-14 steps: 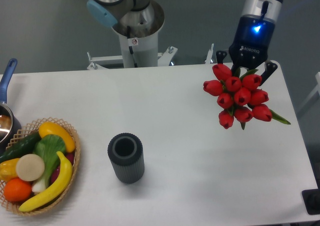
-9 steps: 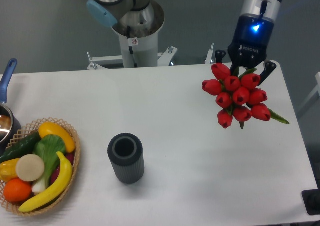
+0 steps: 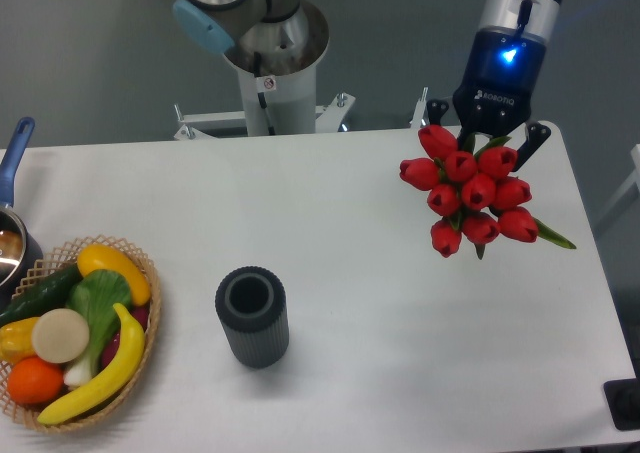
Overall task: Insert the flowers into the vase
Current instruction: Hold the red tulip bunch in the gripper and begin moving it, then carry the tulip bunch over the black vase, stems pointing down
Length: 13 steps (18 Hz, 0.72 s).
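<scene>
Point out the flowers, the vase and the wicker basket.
flowers (image 3: 470, 193), fixed camera view, on a red bud mid-bunch.
vase (image 3: 255, 341), fixed camera view, on its ribbed side.
wicker basket (image 3: 152, 318), fixed camera view, on its right rim.

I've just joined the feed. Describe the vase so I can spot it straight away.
Start at the white table and find the wicker basket of fruit and vegetables at its left edge. Just right of it, standing alone and upright, is the vase: a small dark grey cylinder with ribbed sides and an open round mouth.
</scene>
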Each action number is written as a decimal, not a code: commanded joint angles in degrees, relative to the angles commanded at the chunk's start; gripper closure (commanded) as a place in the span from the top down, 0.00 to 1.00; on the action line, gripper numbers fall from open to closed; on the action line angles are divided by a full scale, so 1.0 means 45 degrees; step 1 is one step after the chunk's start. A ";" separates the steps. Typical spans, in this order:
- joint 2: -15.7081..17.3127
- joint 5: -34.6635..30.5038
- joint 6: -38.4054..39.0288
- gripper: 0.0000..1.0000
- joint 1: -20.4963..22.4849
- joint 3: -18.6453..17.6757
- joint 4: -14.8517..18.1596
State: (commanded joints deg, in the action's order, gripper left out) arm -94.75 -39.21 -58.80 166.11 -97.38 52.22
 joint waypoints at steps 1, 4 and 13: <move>-0.0019 0.0351 0.0000 0.37 -0.0116 0.0000 -0.0118; -0.0136 0.0725 0.0000 0.37 -0.0759 -0.0039 -0.0625; -0.0176 0.3653 -0.0234 0.37 -0.2362 -0.0528 -0.1213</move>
State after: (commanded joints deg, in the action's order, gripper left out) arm -95.54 -22.78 -59.85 155.48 -99.76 46.76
